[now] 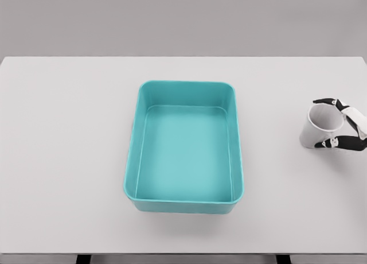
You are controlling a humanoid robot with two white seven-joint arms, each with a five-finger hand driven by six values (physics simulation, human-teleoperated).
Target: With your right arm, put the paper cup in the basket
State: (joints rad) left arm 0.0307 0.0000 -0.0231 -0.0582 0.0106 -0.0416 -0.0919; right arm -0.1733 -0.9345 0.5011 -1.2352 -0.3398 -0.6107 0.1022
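One robot hand (346, 126) grasps paper cup (321, 126)

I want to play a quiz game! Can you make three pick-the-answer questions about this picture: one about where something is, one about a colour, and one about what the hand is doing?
1. Where is the paper cup?
A. inside the basket
B. on the table, right of the basket
C. left of the basket

2. What colour is the basket?
A. red
B. yellow
C. teal

3. What is the right hand doing?
A. gripping the cup
B. lying flat
C. touching the basket

Answers: 1 B, cup stands apart from the basket; 2 C, its walls are teal; 3 A, fingers wrap the cup.
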